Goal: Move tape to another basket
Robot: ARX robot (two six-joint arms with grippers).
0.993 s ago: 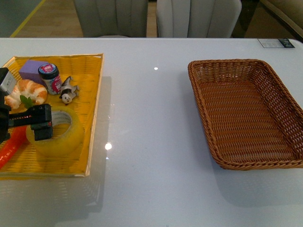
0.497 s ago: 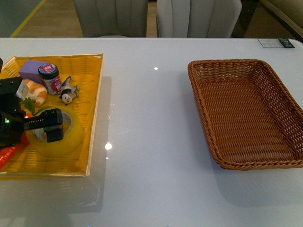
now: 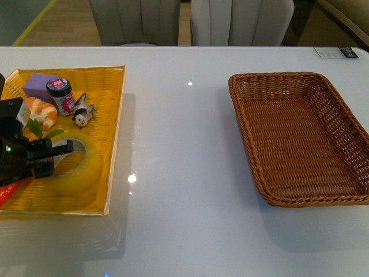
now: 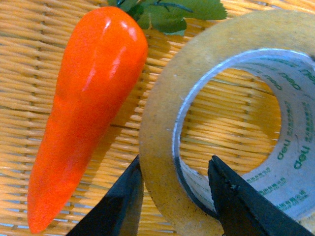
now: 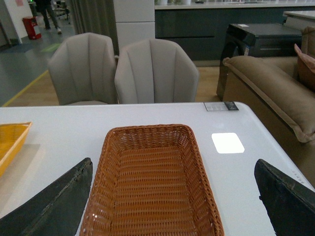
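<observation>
The yellow tape roll (image 3: 78,167) lies flat in the yellow woven tray (image 3: 109,115) at the left. My left gripper (image 3: 49,157) is shut on its wall; in the left wrist view the tape (image 4: 162,123) sits between the two black fingers (image 4: 123,201), one outside, one inside the white, green-printed core. The brown wicker basket (image 3: 300,86) stands empty at the right and also shows in the right wrist view (image 5: 152,182). My right gripper (image 5: 172,206) is open short of the basket, its fingers (image 5: 54,201) wide apart.
An orange toy carrot (image 4: 83,108) lies right beside the tape; its tip shows in the front view (image 3: 8,191). The tray also holds a croissant (image 3: 40,111), a purple block (image 3: 37,85), a small jar (image 3: 60,94) and a little figure (image 3: 82,111). Chairs (image 3: 190,23) stand behind the table.
My left gripper has moved lower onto the tape's near-left wall and closed on it. The tape has stayed in the tray. The right side is unchanged.
</observation>
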